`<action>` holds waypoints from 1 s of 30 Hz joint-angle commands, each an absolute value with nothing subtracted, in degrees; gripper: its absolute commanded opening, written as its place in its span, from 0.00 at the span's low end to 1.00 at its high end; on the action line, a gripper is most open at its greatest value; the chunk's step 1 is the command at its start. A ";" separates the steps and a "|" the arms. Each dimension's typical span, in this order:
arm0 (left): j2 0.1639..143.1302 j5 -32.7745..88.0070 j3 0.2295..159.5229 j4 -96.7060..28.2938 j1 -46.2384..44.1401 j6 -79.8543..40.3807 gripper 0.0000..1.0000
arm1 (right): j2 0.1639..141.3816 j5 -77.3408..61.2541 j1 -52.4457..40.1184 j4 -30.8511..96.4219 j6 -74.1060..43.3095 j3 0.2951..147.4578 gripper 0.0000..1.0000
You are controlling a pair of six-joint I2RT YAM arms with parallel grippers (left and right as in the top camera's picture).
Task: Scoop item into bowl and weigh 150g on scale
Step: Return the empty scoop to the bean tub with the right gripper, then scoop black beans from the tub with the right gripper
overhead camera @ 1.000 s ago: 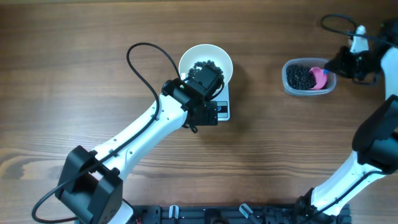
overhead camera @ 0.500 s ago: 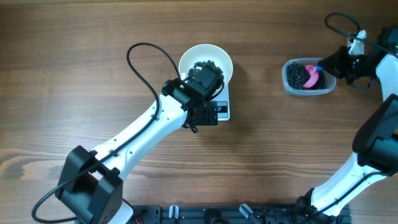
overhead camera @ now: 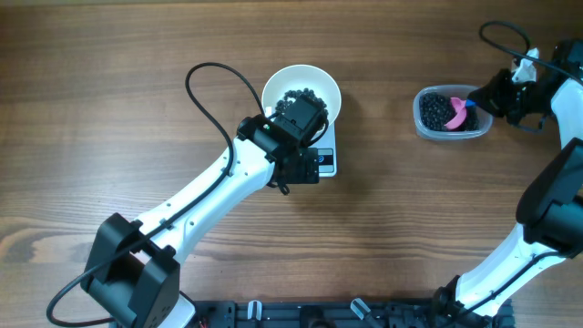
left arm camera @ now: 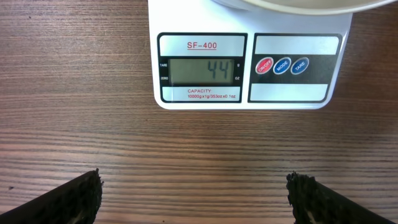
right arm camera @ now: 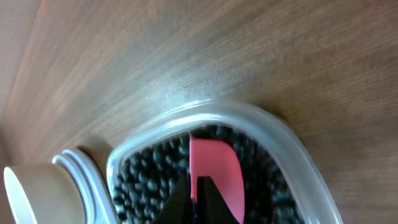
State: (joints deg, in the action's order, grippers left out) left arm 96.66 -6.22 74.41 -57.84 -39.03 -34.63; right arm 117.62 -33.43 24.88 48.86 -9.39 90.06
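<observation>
The white bowl [overhead camera: 301,84] stands on the white scale [overhead camera: 326,162] and holds a small heap of the black item [overhead camera: 299,94]. The bowl's rim [left arm camera: 298,7] shows at the top of the left wrist view. The scale [left arm camera: 249,68] reads 44 on its display. My left gripper [overhead camera: 299,167] [left arm camera: 196,199] hovers open at the scale's front edge, nothing between its fingers. At far right my right gripper [overhead camera: 483,98] [right arm camera: 199,199] is shut on the pink scoop [overhead camera: 460,111] [right arm camera: 214,168]. The scoop dips into more of the item [right arm camera: 146,180] inside a clear tub [overhead camera: 453,128] [right arm camera: 298,155].
A black cable [overhead camera: 205,91] loops from the left arm over the table left of the bowl. A pale round object [right arm camera: 31,193] sits beside the tub in the right wrist view. Bare wooden tabletop [overhead camera: 383,200] lies between scale and tub.
The right gripper has shifted slightly with the pink scoop inside the tub. The left arm, bowl and scale have not moved.
</observation>
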 commanded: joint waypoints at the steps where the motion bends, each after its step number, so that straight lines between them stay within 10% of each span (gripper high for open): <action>1: 97.10 -7.38 74.04 -57.84 -39.16 -35.20 1.00 | 120.16 -29.56 22.98 54.26 -4.51 87.61 0.04; 30: 97.10 -7.38 74.04 -57.87 -39.64 -35.20 1.00 | 120.97 -52.86 30.41 46.39 -4.38 87.31 0.04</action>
